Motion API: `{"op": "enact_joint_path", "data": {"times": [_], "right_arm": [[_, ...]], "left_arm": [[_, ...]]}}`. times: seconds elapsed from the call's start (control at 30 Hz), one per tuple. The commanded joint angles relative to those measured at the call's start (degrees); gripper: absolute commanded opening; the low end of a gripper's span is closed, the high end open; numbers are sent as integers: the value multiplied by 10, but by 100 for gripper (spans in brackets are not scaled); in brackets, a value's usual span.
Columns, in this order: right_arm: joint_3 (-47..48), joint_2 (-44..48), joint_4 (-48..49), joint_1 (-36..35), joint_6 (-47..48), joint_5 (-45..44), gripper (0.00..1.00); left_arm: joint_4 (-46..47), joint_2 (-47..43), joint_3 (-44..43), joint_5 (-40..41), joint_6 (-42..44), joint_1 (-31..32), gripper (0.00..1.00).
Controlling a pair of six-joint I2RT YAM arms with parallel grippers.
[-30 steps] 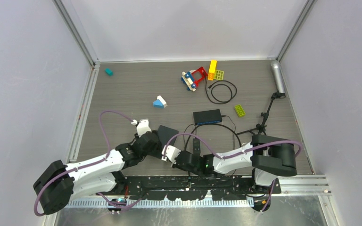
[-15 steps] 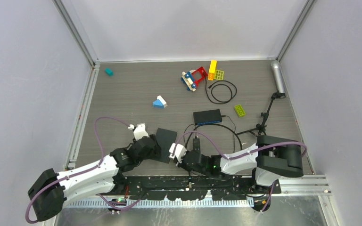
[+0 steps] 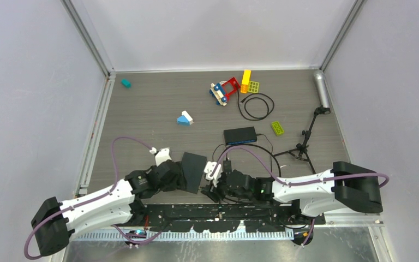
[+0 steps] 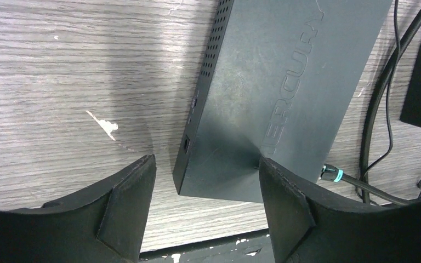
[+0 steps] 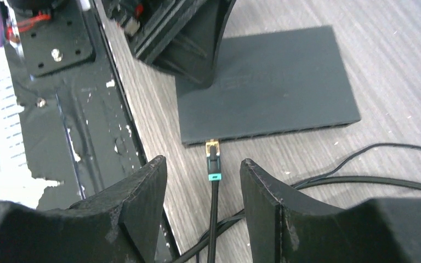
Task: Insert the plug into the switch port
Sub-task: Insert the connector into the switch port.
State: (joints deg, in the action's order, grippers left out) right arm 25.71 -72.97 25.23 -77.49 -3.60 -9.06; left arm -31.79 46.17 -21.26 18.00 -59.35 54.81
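The plug (image 5: 214, 161) is noted tip-first at the port edge of the switch (image 5: 268, 82), seating judged uncertain, with the right gripper (image 5: 203, 163) spread wide astride it and the left gripper (image 4: 205, 161) wide over a corner of the switch, nothing held; both are best drawn straight back, the cable (image 5: 214, 219) left undragged.

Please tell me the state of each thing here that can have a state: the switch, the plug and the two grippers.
switch: lying flat, not clamped.
plug: not held, tip at the switch's edge; whether it is fully seated, cannot tell.
left gripper: open, fingers on either side of the switch's corner.
right gripper: open, fingers on either side of the plug, not touching it.
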Motion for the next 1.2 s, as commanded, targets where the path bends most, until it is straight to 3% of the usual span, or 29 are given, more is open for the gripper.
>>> {"op": "enact_joint_path", "data": {"times": [0.0, 0.2, 0.6, 0.83, 1.17], "right_arm": [[-12, 4, -19, 2, 3, 31, 57], [-82, -25, 155, 2, 39, 18, 58], [-65, -155, 261, 4, 107, 20, 58], [-58, -174, 259, 11, 110, 33, 41], [-57, -177, 249, 21, 103, 51, 37]], "left_arm": [[7, -22, 1, 10, 16, 1, 72], [86, -78, 27, -9, 52, -7, 75], [86, -92, 28, -40, 78, -66, 79], [146, -77, 61, -90, 77, -88, 74], [222, -51, 94, -125, 63, -89, 74]]}}
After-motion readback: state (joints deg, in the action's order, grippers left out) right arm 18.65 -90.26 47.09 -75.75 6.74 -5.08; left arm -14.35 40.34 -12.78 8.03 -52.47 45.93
